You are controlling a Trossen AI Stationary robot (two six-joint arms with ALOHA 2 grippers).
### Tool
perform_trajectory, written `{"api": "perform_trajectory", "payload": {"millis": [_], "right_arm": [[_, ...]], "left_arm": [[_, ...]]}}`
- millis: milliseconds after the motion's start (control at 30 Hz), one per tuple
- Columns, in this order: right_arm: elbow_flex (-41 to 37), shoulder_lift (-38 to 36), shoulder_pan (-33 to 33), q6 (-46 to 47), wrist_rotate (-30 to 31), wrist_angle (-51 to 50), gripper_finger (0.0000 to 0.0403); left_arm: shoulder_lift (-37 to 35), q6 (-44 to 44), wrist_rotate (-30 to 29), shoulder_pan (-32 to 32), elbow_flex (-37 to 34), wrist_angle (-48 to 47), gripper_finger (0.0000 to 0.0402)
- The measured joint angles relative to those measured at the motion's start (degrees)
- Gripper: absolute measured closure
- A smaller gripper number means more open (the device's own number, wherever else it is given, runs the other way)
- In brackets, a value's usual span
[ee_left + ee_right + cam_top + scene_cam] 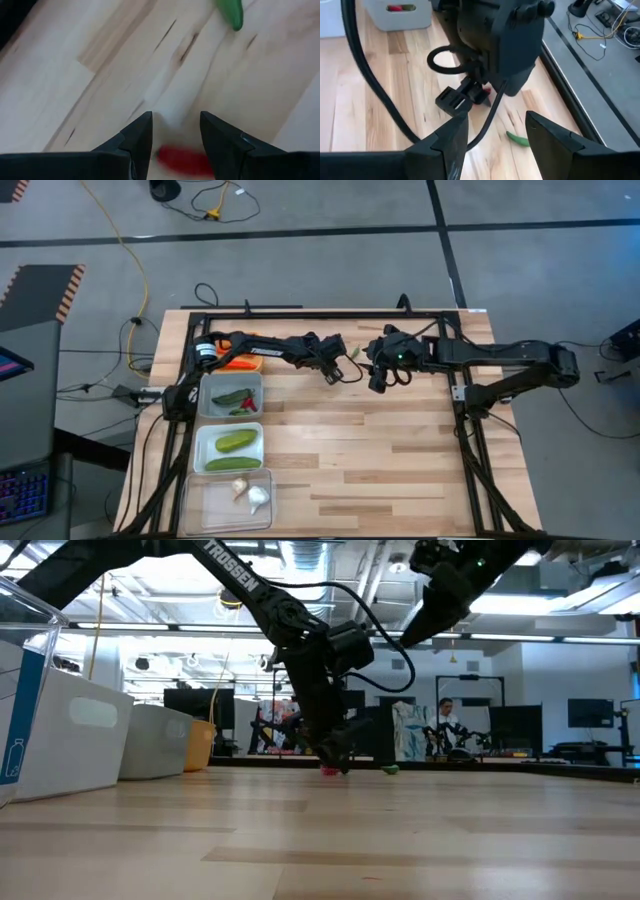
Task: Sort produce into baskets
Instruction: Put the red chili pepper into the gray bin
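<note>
Straddling a red chili (181,159) on the table (380,460), the left gripper (175,131) is lowered at about twelve o'clock of the tabletop, its jaws spread either side so a pinch can follow. A green chili (230,12) lies just beyond, untouched. The right gripper (494,131) is held raised at one o'clock, jaws spread and empty, seemingly kept clear. The bins (231,394) are lined up at nine o'clock.
</note>
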Motion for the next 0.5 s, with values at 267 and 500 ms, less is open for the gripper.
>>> {"api": "perform_trajectory", "payload": {"millis": [267, 500], "right_arm": [[0.0, 0.01, 0.0, 0.0, -0.02, -0.38, 0.0178], [0.0, 0.0, 0.0, 0.0, -0.02, -0.36, 0.0178]], "left_arm": [[-0.2, -1.34, 1.15, 0.23, -0.42, -1.45, 0.0251], [-0.2, 2.18, 1.22, 0.23, 0.91, -3.29, 0.0251]]}}
